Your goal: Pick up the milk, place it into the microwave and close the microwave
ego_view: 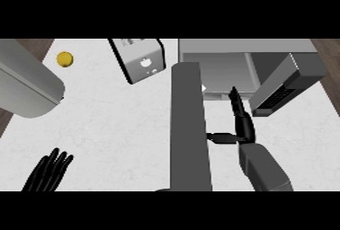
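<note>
Now the right hand (240, 117) reaches toward the open microwave (229, 67) at the far right corner of the white tabletop (119, 121), fingers straight and narrow, holding nothing. The left hand (50, 170) rests open near the near left edge. The milk cannot be seen clearly.

Your black-fingered right hand (240, 117): fingers straight, extended up-frame, thumb jutting left, on a grey forearm. Your black left hand (50, 170): open, fingers up, resting lower left.
</note>
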Action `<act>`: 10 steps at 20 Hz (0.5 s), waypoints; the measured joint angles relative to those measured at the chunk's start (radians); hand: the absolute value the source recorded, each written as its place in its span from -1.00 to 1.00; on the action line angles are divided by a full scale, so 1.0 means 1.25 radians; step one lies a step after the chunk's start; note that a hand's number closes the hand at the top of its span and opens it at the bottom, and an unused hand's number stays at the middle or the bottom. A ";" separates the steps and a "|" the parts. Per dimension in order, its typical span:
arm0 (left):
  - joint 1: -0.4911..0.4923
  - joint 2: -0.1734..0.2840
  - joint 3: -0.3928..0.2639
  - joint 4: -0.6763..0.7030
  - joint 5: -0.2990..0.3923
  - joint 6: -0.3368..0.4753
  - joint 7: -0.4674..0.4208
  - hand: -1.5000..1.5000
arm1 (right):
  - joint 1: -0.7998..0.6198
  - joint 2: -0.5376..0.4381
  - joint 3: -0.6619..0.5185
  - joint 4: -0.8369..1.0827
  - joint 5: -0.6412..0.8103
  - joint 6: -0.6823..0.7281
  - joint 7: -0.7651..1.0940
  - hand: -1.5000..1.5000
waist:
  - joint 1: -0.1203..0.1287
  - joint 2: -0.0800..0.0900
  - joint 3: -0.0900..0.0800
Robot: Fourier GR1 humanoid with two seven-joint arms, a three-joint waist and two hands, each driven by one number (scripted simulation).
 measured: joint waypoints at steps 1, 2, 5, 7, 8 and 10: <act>-0.003 -0.004 -0.013 0.004 -0.013 -0.001 -0.002 -1.00 | 0.018 0.005 0.008 -0.022 0.000 0.010 -0.001 -1.00 | -0.003 -0.001 0.000; 0.000 -0.002 -0.024 0.000 -0.023 -0.008 -0.003 -1.00 | 0.042 0.003 0.014 -0.044 0.000 0.018 -0.002 -1.00 | -0.004 -0.002 0.000; -0.033 -0.003 -0.049 0.007 -0.049 -0.004 0.018 1.00 | 0.120 -0.004 0.033 -0.122 -0.004 0.042 0.001 -1.00 | -0.009 -0.002 -0.001; -0.051 -0.008 -0.071 0.021 -0.084 0.001 0.013 1.00 | 0.167 -0.009 0.037 -0.179 -0.021 0.076 0.008 -1.00 | -0.013 -0.003 -0.001; -0.067 -0.012 -0.089 0.024 -0.098 0.014 0.021 1.00 | 0.185 -0.014 0.039 -0.209 -0.030 0.092 0.018 -1.00 | -0.015 -0.003 -0.001; -0.088 -0.019 -0.108 0.016 -0.115 0.031 0.045 1.00 | 0.241 -0.025 0.045 -0.280 -0.047 0.123 0.029 1.00 | -0.017 -0.003 -0.001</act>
